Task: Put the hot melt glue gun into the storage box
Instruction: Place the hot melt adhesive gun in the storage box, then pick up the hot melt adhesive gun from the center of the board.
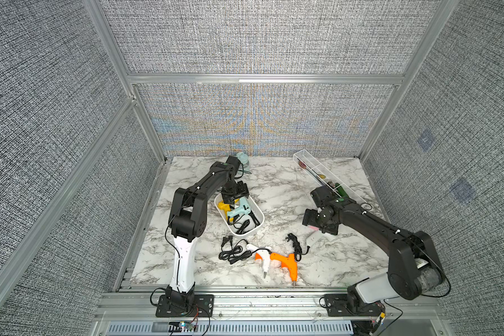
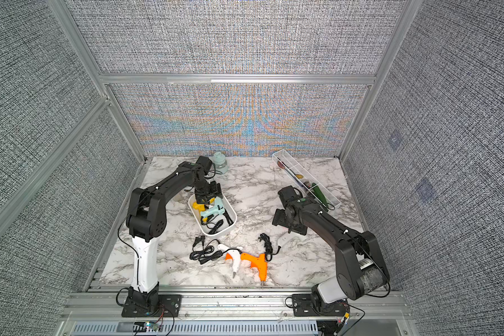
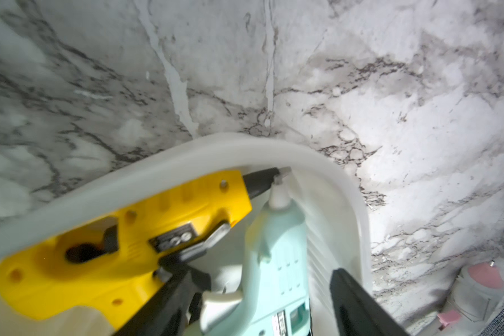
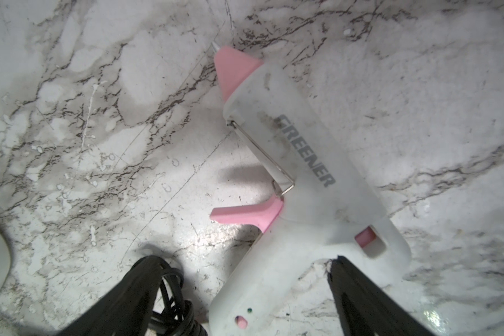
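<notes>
The white storage box (image 1: 261,216) sits left of the table's centre. A yellow glue gun (image 1: 223,206) and a mint glue gun (image 1: 240,210) lie in it with their black cords. My left gripper (image 1: 235,195) hangs over the box's far end, open. In the left wrist view its fingers (image 3: 358,302) stand wide on either side of the mint gun (image 3: 277,256), beside the yellow gun (image 3: 128,247). My right gripper (image 1: 323,229) is open above a white-and-pink glue gun (image 4: 303,174), and its fingers (image 4: 361,302) straddle the handle without touching it.
A white-and-orange glue gun (image 1: 263,257) and an orange glue gun (image 1: 287,260) lie near the front edge among coiled black cords (image 1: 234,253). A clear divided tray (image 1: 326,174) stands at the back right. A mint jar (image 1: 243,161) stands at the back.
</notes>
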`<state>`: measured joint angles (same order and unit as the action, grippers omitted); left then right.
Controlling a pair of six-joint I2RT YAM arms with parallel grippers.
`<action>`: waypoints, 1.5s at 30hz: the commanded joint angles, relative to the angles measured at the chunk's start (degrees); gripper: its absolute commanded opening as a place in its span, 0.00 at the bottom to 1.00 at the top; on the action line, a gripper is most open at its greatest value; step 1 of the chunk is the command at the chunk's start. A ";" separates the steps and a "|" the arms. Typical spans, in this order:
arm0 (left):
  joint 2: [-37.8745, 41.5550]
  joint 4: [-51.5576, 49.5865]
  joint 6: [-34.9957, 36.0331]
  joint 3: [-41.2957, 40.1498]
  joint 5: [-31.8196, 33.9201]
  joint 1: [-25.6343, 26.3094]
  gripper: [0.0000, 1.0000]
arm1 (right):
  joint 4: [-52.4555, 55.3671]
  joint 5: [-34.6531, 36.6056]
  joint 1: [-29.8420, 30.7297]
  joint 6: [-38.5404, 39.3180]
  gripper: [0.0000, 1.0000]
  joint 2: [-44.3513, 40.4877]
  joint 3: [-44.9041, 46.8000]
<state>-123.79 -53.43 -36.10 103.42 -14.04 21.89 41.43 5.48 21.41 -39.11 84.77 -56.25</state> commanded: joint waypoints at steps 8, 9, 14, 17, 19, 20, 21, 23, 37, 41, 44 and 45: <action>14.03 -5.37 1.85 1.86 1.65 0.39 0.99 | 3.72 -3.05 7.15 -3.94 0.96 -2.07 -1.71; 15.66 -6.03 2.12 1.87 2.39 0.43 0.99 | 3.79 -3.92 9.97 -5.44 0.96 -1.90 -1.25; 21.08 -9.61 3.51 0.35 7.69 0.16 0.97 | 3.07 -7.67 22.21 -13.63 0.96 0.17 1.66; 23.27 -10.41 3.98 -1.88 10.49 -0.62 0.96 | 3.19 -8.53 26.08 -15.26 0.96 1.46 2.63; 24.18 -10.34 4.14 -3.07 10.36 -1.41 0.95 | 3.89 -9.10 27.66 -15.46 0.96 2.47 3.23; 24.59 -10.29 4.30 -3.51 10.44 -1.68 0.95 | 3.94 -9.39 28.42 -15.67 0.96 2.95 3.85; 24.84 -10.29 4.50 -3.70 10.44 -1.93 0.95 | 3.82 -9.81 29.18 -16.06 0.96 3.32 4.63; 25.29 -10.25 4.78 -4.05 10.50 -2.20 0.95 | 2.24 -11.13 29.91 -16.69 0.96 3.64 6.94; 27.58 -10.29 4.87 -5.95 10.44 -2.73 0.95 | -0.65 -11.02 30.52 -12.44 0.96 -1.27 9.93; 27.85 -10.46 4.86 -5.43 10.54 -2.80 0.95 | 0.45 -9.09 31.22 -9.84 0.96 -3.87 9.92; 27.79 -10.47 4.95 -5.15 10.39 -2.74 0.95 | 1.35 -9.08 32.21 -7.85 0.96 -2.98 9.93; 27.72 -10.55 4.99 -5.07 10.43 -2.74 0.95 | 1.42 -8.95 32.82 -7.44 0.95 -2.35 9.93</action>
<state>-96.23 -63.48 -31.73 97.91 -4.23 19.31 40.69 -4.71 53.25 -49.32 81.58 -46.33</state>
